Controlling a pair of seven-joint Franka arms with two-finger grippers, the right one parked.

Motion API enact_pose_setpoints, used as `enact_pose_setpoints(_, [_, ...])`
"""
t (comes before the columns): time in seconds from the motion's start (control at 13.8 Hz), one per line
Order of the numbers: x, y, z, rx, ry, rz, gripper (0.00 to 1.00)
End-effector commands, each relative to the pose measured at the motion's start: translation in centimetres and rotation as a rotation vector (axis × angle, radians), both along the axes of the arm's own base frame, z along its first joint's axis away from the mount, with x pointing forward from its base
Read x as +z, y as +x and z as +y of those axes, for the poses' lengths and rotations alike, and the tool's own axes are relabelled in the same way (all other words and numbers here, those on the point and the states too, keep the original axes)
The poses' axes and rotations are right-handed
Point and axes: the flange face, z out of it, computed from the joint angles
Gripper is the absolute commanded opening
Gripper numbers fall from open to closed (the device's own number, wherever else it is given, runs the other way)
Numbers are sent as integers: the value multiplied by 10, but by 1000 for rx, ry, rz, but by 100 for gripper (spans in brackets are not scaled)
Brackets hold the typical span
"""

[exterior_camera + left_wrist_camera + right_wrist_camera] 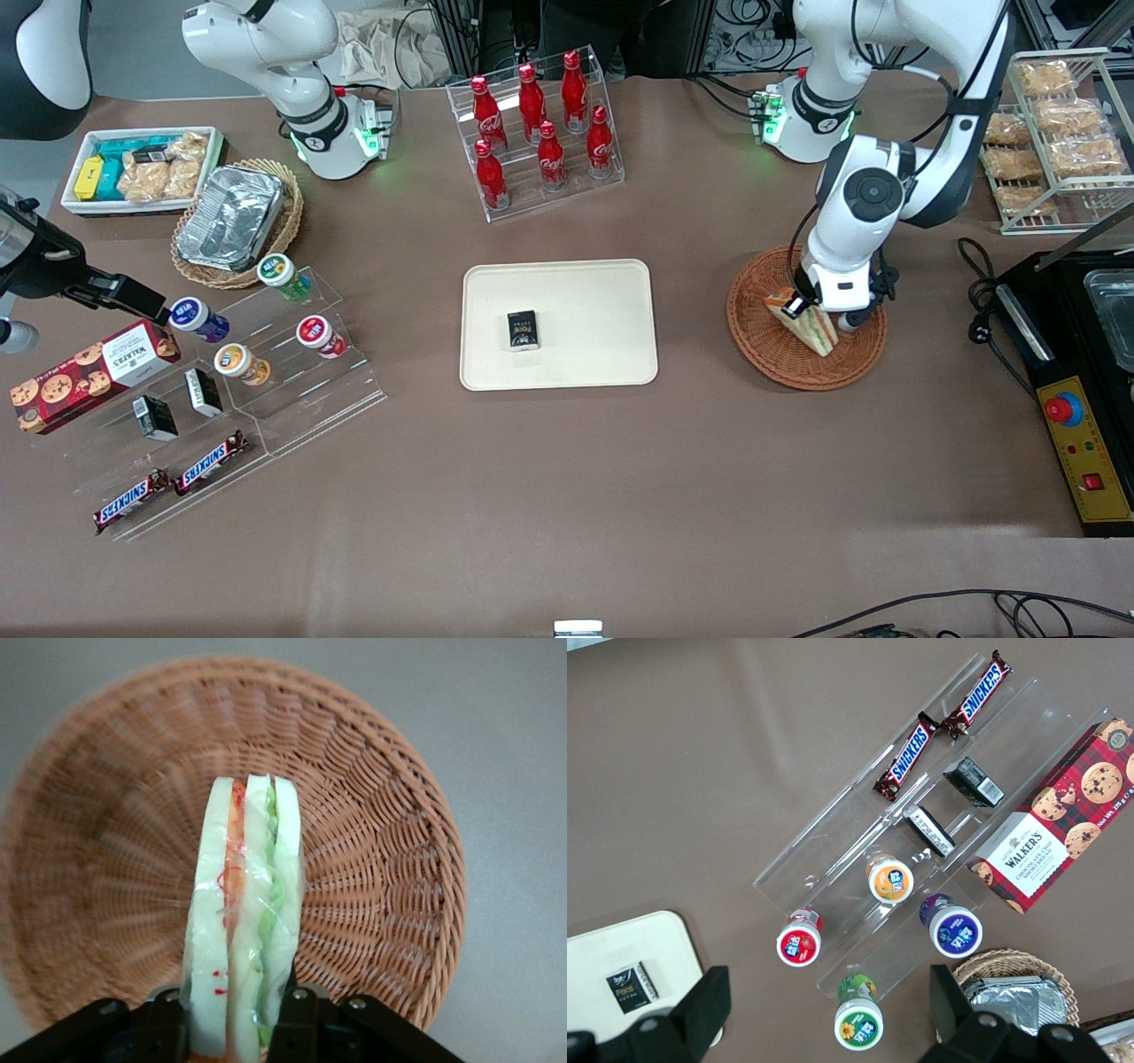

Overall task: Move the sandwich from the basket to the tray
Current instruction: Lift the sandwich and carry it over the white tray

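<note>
- Toward the working arm's end of the table, the basket (780, 354) rests on the brown tabletop (567, 496), well apart from the tray (602, 292).
- Gripper (808, 312): over the basket, fingers closed on the sandwich (811, 326), one finger (168, 1023) on each bread face.
- Sandwich, wrist view (244, 921): held on edge with the cut side toward the camera; red, orange and green layers show between the pale slices, and the basket weave (381, 815) surrounds it.
- Whether the sandwich touches the basket floor cannot be told.
- Tray: at the table's middle, carrying a small black packet (523, 330).
- Bottle rack (536, 133): farther from the camera than the tray, holding red bottles.
- Acrylic stand (266, 372): toward the parked arm's end, holding cups and Snickers bars (173, 483), with a cookie box (89, 372) beside it.
</note>
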Motion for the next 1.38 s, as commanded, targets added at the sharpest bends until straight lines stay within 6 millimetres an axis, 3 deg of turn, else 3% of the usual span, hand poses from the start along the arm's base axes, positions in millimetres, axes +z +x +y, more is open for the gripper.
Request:
enact_pose_setpoints(0.0, [79,-2,-5,-64,60,-2,0])
enact_pose_setpoints(0.22, [146,-1,-30,-179,56,-3,0])
enact_pose_setpoints(0.36, [185,-3,-56,-249,3,-1,0])
enact_pose_setpoints(0.51, [208,-6,-82,-324,-11,-21,0])
enact_pose_setpoints(0.73, [223,-19,-145,-426,-68,-76,0])
enact_pose_setpoints(0.87, [217,-35,-185,-507,-92,-111,0])
enact_pose_setpoints(1.02, [192,-42,-222,-580,-128,-126,0])
enact_pose_setpoints(1.16, [146,-52,-271,-662,-188,-129,0])
enact_pose_setpoints(1.31, [99,-55,-285,-720,-180,-97,0])
